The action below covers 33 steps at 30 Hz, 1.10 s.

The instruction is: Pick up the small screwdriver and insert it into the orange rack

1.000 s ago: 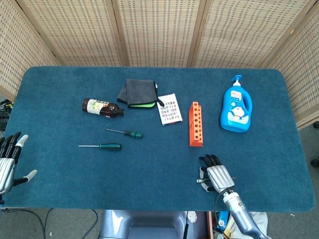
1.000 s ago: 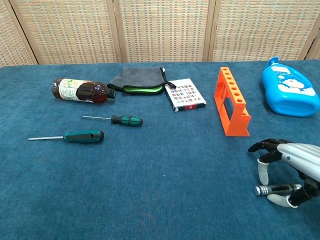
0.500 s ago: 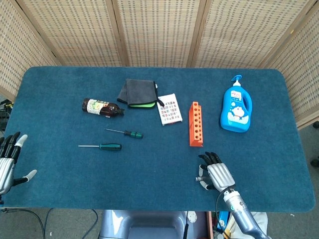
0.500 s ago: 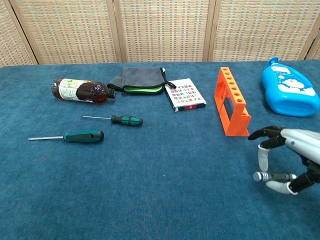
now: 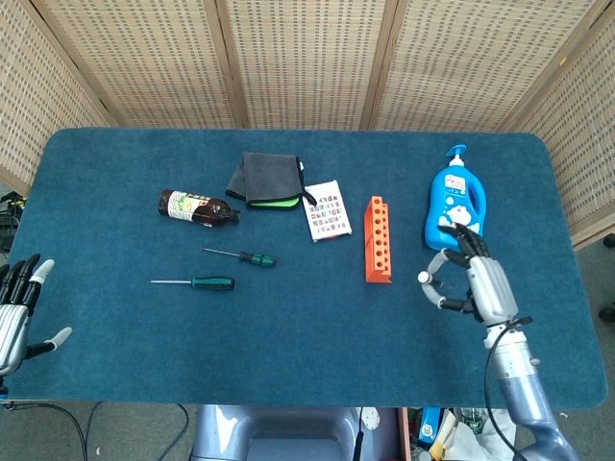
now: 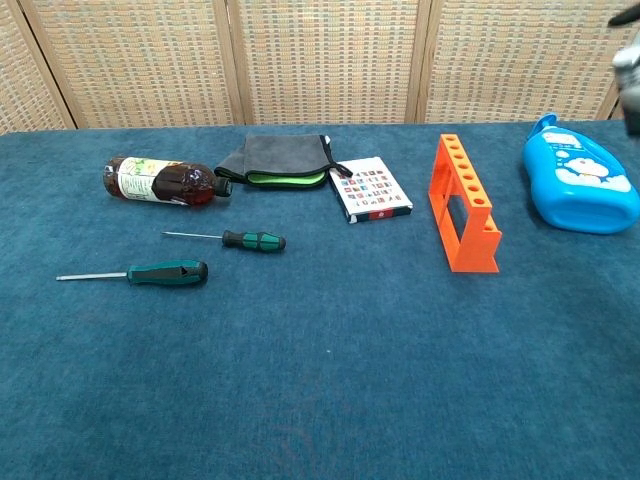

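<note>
The blue table is being bounded on its far side and both flanks by wicker screens, while its near edge is being left unscreened. A broad stretch of bare cloth is being seen along the near half, between the tools and the right hand.

The small screwdriver is lying flat at about 9 o'clock from the rack, well apart from it. Its long axis is running roughly 9 to 3 o'clock, slightly tilted; the bare shaft is pointing toward 9 o'clock and the green-black handle toward the rack. A larger screwdriver is lying just nearer, roughly parallel, shaft also toward 9 o'clock.

The rack is standing with its row of holes upward, long axis running 12 to 6 o'clock in the head view. At 3 o'clock from it, a blue bottle is lying. At 10 o'clock from the rack a card, a grey cloth and a brown bottle on its side are being observed.

The right hand is being held above the table near the blue bottle's base, thumb and finger gripping a dark object with a silvery end. The left hand is being held at the near left corner, fingers apart, empty.
</note>
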Available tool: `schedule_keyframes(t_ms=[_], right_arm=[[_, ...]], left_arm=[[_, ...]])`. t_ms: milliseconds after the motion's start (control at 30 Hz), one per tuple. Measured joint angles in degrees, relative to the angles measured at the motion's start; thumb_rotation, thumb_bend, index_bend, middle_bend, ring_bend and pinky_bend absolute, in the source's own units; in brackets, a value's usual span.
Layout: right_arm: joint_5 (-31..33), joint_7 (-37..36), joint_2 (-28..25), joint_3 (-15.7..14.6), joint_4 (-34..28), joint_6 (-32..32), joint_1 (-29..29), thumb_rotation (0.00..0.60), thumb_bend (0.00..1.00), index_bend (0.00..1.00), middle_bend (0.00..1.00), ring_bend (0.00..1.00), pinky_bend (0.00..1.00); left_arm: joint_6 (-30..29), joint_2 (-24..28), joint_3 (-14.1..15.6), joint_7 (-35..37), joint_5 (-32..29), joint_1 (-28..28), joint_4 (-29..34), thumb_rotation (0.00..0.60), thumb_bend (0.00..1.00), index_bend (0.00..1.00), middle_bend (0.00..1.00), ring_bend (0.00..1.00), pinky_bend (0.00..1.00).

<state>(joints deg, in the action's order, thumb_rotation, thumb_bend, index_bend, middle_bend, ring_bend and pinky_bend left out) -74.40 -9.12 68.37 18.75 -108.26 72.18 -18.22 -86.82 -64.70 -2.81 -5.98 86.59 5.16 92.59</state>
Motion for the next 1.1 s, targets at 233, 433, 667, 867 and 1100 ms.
schedule_keyframes(t_ms=[233, 433, 667, 867, 1100], right_arm=[[8.61, -8.32, -2.99, 8.55, -5.72, 2.21, -0.01, 0.600, 0.30, 0.61, 0.13, 0.00, 0.04], [16.80, -13.83, -4.11, 12.06, -6.46, -2.47, -2.43, 0.600, 0.30, 0.61, 0.13, 0.00, 0.04], [23.51, -13.34, -0.56, 13.60, 0.48, -8.65, -9.95, 0.600, 0.30, 0.61, 0.13, 0.00, 0.04], [26.71, -12.13, 3.39, 13.95, 5.49, -11.46, -14.47, 0.600, 0.30, 0.61, 0.13, 0.00, 0.04], [28.60, -11.78, 7.59, 13.95, 11.31, -14.22, -18.47, 0.600, 0.30, 0.61, 0.13, 0.00, 0.04]], left_arm=[[0.00, -0.62, -0.07, -0.99, 0.04, 0.14, -0.22, 0.600, 0.00, 0.00, 0.00, 0.00, 0.00], [0.24, -1.22, -0.23, -2.66, -0.26, 0.38, -0.20, 0.600, 0.00, 0.00, 0.00, 0.00, 0.00], [1.68, -2.18, -0.76, -4.67, -1.55, 1.26, -0.50, 0.600, 0.00, 0.00, 0.00, 0.00, 0.00], [2.51, -2.61, -0.91, -5.42, -2.14, 1.72, -0.70, 0.600, 0.00, 0.00, 0.00, 0.00, 0.00], [3.97, -3.22, -1.32, -6.32, -3.42, 2.58, -0.99, 0.600, 0.00, 0.00, 0.00, 0.00, 0.00]])
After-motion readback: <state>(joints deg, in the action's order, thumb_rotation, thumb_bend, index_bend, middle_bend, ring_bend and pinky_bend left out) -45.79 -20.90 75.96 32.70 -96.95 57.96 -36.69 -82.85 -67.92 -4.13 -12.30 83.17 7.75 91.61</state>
